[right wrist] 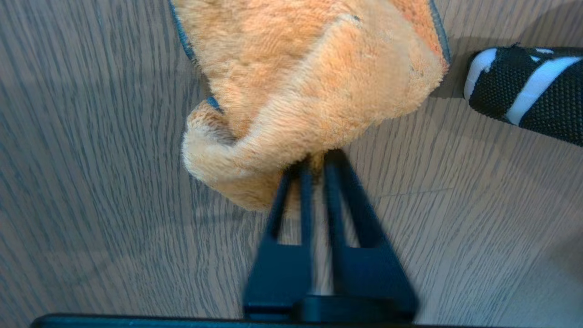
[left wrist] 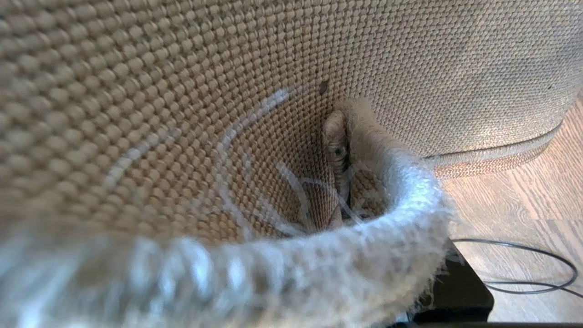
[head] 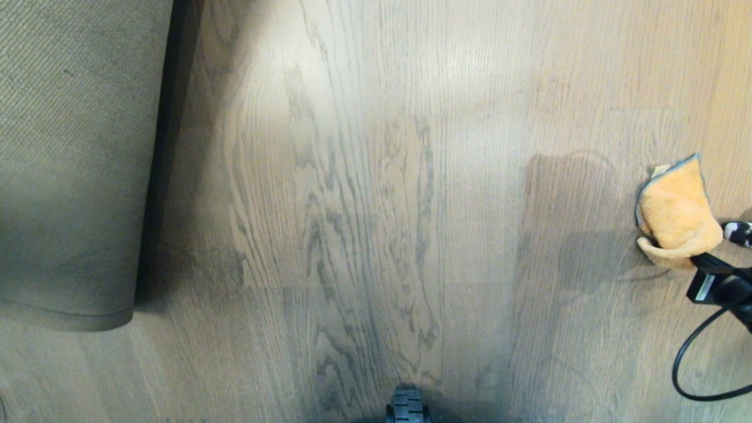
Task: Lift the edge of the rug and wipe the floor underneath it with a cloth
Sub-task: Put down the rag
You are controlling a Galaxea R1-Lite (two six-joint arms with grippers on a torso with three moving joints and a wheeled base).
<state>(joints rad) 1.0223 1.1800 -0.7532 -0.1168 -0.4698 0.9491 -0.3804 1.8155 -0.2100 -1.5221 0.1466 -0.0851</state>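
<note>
Cloth (right wrist: 309,86) on floor (head: 376,205) at right gripper (right wrist: 314,166), rug (head: 76,158) lifted

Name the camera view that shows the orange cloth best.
The right wrist view: the cloth is large in the upper middle of the frame, bunched on the floor at the right gripper's fingertips. The head view shows it small at the right edge. The left wrist view shows none of it.

A black cable (head: 684,358) looped at the lower right of the head view. A black-and-white shoe tip (head: 739,232) showed at the right edge
</note>
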